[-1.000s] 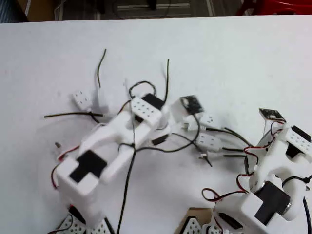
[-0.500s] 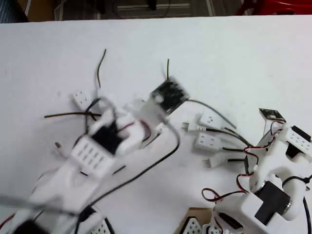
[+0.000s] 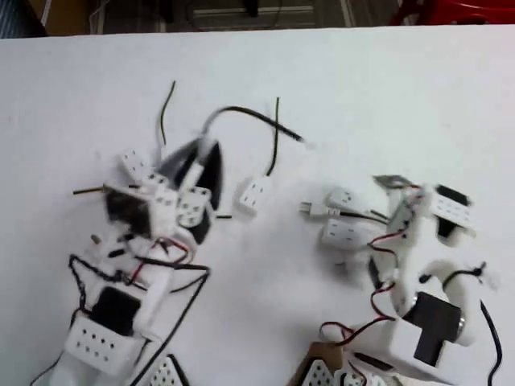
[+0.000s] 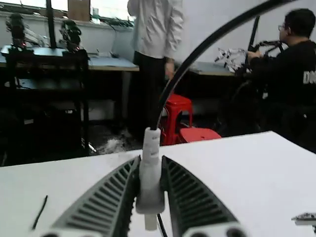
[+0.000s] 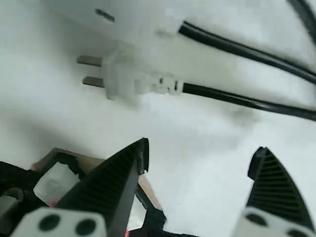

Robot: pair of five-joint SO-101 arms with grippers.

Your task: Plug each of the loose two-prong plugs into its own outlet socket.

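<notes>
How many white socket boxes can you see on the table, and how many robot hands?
White plastic socket boxes: 4
Black ribbed robot hands: 2, the left hand and the right hand
Total: 6

A white table (image 3: 386,88) stretches wide. At its near edge, towards the right, lies a scrap of brown cardboard (image 3: 320,355). Past the far edge stands a red stool (image 4: 177,105), and farther back in the room a dark desk (image 4: 44,57) holds some gear.
</notes>
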